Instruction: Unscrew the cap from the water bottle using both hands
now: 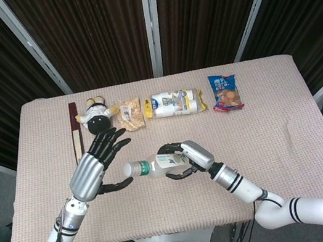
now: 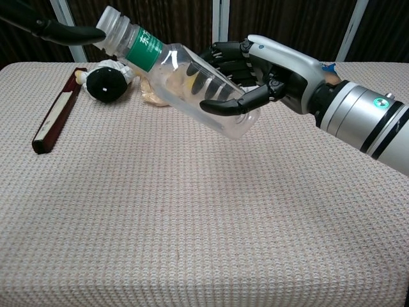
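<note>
My right hand (image 1: 184,158) wraps its fingers around the bottle (image 2: 185,70), holding it tilted; my left hand (image 1: 97,163) hovers beside its cap (image 2: 110,25), fingers spread.

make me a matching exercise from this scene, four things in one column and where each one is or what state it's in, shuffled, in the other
Things:
1. water bottle
2. left robot hand
3. plush toy
4. blue snack bag

Places or states:
A. lying at the far edge of the table, furthest right in the row of items
B. held tilted above the table by the right robot hand
C. fingers spread, next to the bottle's cap end
D. lying at the far edge, beside the dark wooden stick

Pairs: 1-B, 2-C, 3-D, 4-A
</note>
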`<move>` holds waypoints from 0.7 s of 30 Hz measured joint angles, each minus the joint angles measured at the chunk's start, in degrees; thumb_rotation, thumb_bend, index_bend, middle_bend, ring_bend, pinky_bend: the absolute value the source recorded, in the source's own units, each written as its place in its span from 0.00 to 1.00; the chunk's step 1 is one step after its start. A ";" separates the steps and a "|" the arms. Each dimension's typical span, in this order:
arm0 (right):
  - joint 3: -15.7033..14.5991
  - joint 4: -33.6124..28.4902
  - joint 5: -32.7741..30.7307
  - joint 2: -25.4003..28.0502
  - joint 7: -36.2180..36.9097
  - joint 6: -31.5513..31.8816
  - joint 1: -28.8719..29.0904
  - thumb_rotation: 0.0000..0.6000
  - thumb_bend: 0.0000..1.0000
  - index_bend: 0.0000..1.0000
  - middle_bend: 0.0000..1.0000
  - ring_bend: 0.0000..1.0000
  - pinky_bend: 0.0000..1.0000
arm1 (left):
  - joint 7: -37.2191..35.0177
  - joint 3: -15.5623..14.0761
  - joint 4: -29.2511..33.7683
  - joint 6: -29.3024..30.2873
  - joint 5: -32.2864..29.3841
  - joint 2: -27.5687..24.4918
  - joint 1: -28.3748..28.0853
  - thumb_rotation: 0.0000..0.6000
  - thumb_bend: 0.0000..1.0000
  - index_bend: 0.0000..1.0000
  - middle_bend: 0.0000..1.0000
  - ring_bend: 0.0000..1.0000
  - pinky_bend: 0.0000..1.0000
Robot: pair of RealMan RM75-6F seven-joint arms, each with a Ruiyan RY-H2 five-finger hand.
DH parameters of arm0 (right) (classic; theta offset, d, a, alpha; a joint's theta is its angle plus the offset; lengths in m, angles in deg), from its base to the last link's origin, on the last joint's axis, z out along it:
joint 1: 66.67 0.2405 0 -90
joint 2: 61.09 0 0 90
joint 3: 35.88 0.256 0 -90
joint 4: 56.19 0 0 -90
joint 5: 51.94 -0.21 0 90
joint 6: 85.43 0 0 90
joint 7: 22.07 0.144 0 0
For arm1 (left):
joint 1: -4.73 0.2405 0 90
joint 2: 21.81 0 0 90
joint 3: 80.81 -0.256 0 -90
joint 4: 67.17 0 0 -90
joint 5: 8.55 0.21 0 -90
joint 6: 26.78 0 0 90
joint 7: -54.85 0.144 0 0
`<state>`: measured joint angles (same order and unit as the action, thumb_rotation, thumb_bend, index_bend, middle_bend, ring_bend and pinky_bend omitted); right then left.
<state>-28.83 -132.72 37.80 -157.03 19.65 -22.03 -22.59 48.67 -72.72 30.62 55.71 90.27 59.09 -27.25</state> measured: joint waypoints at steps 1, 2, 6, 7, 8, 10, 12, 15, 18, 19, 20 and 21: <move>0.03 0.06 -0.07 -0.06 -0.06 -0.08 0.03 1.00 0.45 0.62 0.56 0.39 0.42 | 0.04 0.01 0.10 0.05 0.13 -0.01 -0.03 1.00 0.14 0.13 0.04 0.02 0.00; 0.07 0.12 -0.16 -0.12 -0.08 -0.19 0.09 1.00 0.45 0.62 0.56 0.39 0.42 | 0.14 0.00 0.21 0.06 0.32 -0.05 -0.08 1.00 0.14 0.13 0.04 0.02 0.00; 0.16 0.21 -0.30 -0.16 -0.21 -0.25 0.12 1.00 0.45 0.62 0.56 0.39 0.42 | 0.32 -0.08 0.60 0.13 0.81 -0.15 -0.21 1.00 0.14 0.13 0.04 0.02 0.00; 0.16 0.21 -0.31 -0.12 -0.25 -0.22 0.10 1.00 0.45 0.62 0.56 0.39 0.42 | 0.34 -0.13 0.67 0.22 0.92 -0.21 -0.19 1.00 0.14 0.13 0.04 0.02 0.00; 0.16 0.20 -0.31 -0.04 -0.25 -0.16 0.06 1.00 0.45 0.62 0.56 0.39 0.42 | 0.42 -0.25 0.73 0.34 1.09 -0.35 -0.11 1.00 0.14 0.13 0.04 0.02 0.00; 0.14 0.14 -0.32 0.14 -0.14 -0.07 -0.02 1.00 0.45 0.62 0.55 0.39 0.42 | 0.56 -0.53 0.80 0.44 1.29 -0.71 0.07 1.00 0.14 0.14 0.04 0.02 0.00; 0.08 0.03 -0.30 0.38 0.24 0.12 -0.18 1.00 0.45 0.62 0.55 0.39 0.42 | 0.66 -1.04 0.85 0.58 1.46 -1.27 0.46 1.00 0.14 0.16 0.04 0.02 0.00; -0.20 -0.12 0.01 0.99 1.01 0.65 -0.53 1.00 0.45 0.62 0.55 0.39 0.42 | 0.73 -1.97 0.68 0.61 1.41 -2.12 1.20 1.00 0.15 0.22 0.04 0.02 0.00; -0.50 -0.22 0.59 1.37 1.99 1.05 -0.69 1.00 0.45 0.62 0.55 0.39 0.42 | 0.42 -2.63 0.53 -0.03 0.72 -2.62 1.58 1.00 0.15 0.26 0.04 0.02 0.00; -0.63 -0.21 0.86 1.48 2.31 1.19 -0.71 1.00 0.46 0.62 0.55 0.39 0.42 | 0.24 -2.76 0.51 -0.34 0.48 -2.72 1.62 1.00 0.15 0.27 0.04 0.02 0.00; -0.79 -0.14 1.14 1.57 2.70 1.39 -0.75 1.00 0.46 0.62 0.55 0.39 0.42 | -0.10 -2.89 0.52 -0.64 0.27 -2.83 1.64 1.00 0.16 0.28 0.04 0.02 0.00; -0.87 -0.07 1.27 1.59 2.94 1.48 -0.76 1.00 0.47 0.62 0.55 0.39 0.42 | -0.41 -2.93 0.53 -0.75 0.22 -2.87 1.63 1.00 0.17 0.29 0.04 0.02 0.00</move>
<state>-29.70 -132.78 39.07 -155.44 22.59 -20.55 -23.36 48.27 -75.66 31.16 54.96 90.49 56.21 -25.62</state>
